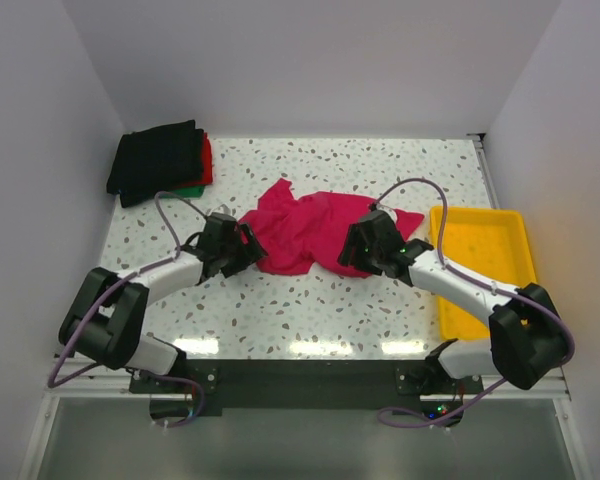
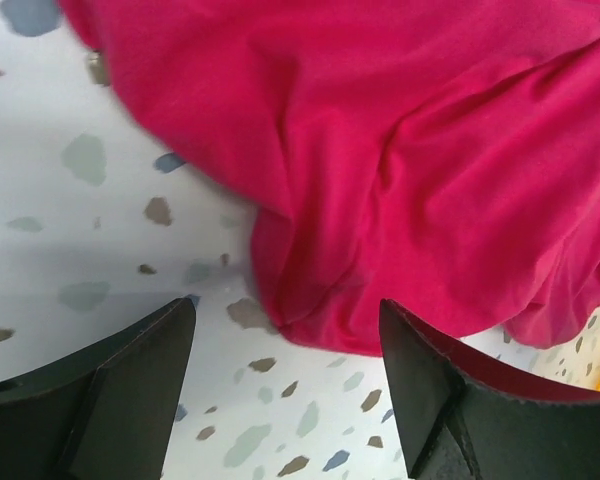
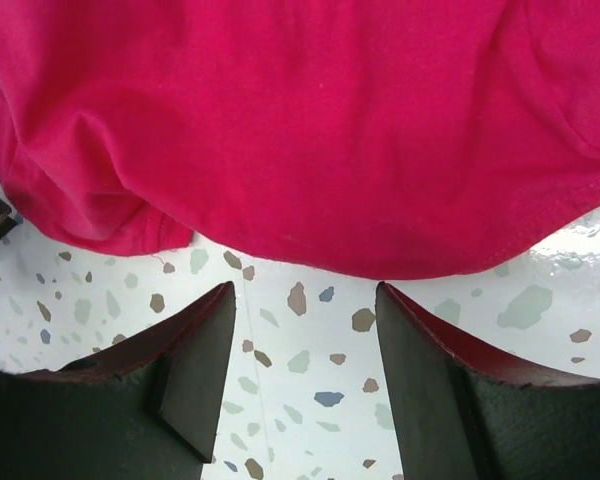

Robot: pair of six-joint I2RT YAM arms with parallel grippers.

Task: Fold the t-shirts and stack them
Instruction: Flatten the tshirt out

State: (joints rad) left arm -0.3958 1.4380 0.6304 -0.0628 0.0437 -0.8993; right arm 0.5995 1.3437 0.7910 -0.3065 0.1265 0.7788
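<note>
A bright magenta-pink t-shirt (image 1: 310, 228) lies crumpled and unfolded on the speckled table's middle. My left gripper (image 1: 248, 246) is open and empty at the shirt's left edge; in the left wrist view the cloth (image 2: 400, 170) ends just ahead of my gripper (image 2: 288, 320). My right gripper (image 1: 352, 247) is open and empty at the shirt's right near edge; in the right wrist view the hem (image 3: 310, 130) lies just beyond my gripper (image 3: 305, 300). A stack of folded shirts stands at the far left: black (image 1: 158, 160) on top, red (image 1: 207, 158) and green (image 1: 190, 189) edges showing beneath.
A yellow plastic tray (image 1: 483, 262) sits at the table's right side, under the right arm. White walls close in the back and both sides. Cables loop over both arms.
</note>
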